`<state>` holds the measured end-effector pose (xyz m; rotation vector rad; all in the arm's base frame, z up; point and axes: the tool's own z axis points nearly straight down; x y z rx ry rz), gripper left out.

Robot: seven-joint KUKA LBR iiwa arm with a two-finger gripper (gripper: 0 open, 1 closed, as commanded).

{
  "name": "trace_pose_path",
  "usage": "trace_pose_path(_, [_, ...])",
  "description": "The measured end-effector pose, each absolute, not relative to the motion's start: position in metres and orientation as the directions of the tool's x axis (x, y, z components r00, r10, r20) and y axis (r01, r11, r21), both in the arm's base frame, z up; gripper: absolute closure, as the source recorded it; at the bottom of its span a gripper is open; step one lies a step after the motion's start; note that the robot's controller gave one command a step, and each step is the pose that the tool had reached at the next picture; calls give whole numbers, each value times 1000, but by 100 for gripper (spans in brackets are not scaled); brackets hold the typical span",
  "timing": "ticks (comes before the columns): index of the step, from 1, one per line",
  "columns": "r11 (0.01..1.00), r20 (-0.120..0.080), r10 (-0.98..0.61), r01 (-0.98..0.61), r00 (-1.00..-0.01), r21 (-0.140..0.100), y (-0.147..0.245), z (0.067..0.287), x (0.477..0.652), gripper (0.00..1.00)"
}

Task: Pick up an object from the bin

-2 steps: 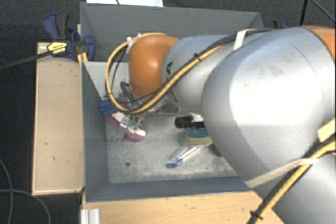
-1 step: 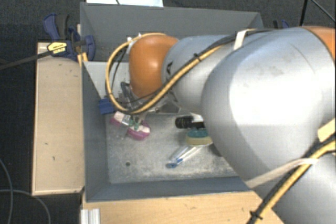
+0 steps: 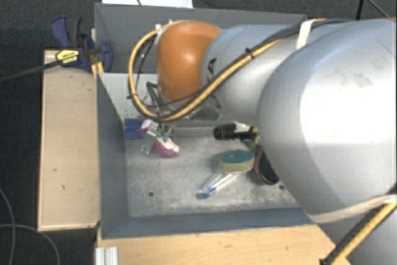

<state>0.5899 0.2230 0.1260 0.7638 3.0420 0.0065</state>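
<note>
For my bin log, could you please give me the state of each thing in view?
gripper: low, just over the purple thing; grip cannot be told.
purple thing: lying under the gripper.
blue block: lying left of the gripper.
black marker: lying flat, partly under the arm.
teal disc: lying flat.
blue pen: lying flat, alone.

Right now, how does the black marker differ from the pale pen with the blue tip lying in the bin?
The black marker is dark all over; the pale pen is whitish with a blue tip. The marker lies level across the view, its right end under the arm; the pen lies slanted, in the open. Both are slim and lie flat on the bin floor.
</note>
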Motion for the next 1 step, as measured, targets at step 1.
trace_pose_path(1, [883, -4, 469, 469, -883, 5, 223, 182, 591, 100])
